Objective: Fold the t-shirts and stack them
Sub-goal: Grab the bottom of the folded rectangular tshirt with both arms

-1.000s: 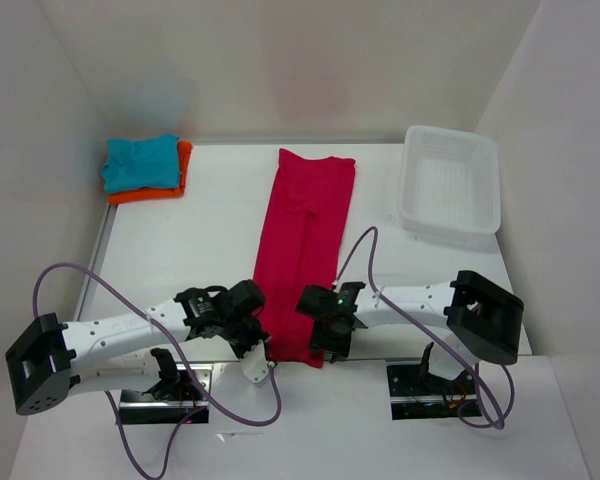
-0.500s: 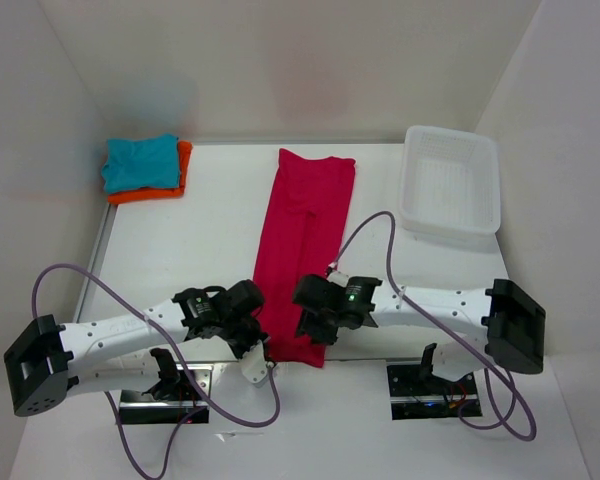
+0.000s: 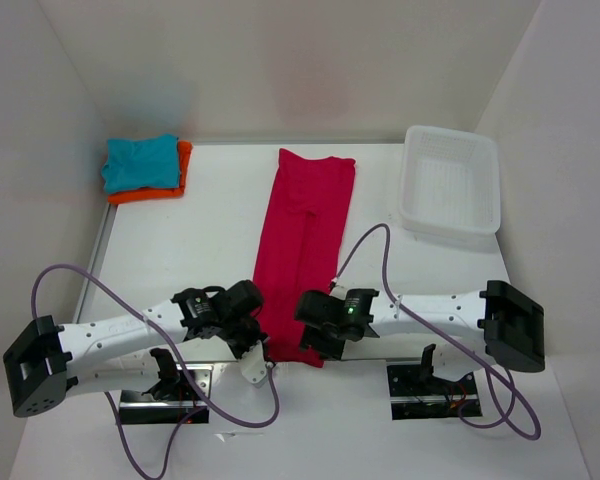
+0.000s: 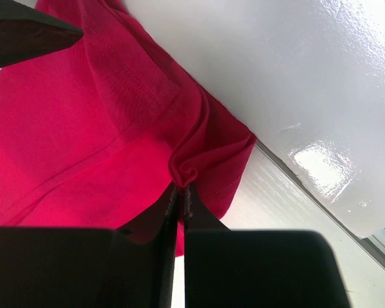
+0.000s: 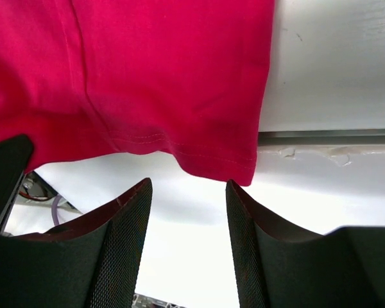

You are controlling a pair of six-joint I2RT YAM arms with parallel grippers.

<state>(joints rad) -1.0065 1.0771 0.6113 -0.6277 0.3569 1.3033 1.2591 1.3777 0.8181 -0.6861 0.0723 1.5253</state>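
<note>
— What's the room like?
— White table (image 3: 200, 240), white walls (image 3: 280, 60). The pink-red t-shirt (image 3: 305, 235) lies lengthwise, twelve to six.
— And the fingers?
— The left gripper (image 4: 181, 187) is pinched tight on its six-o'clock end. The right gripper (image 5: 187, 186) is parted and holds nothing.

My white table (image 3: 200, 250), live: red shirt (image 3: 305, 240) laid in a long strip from twelve down to the six o'clock edge, folded orange shirt (image 3: 150, 194) at ten, white basket (image 3: 448, 222) at two.
</note>
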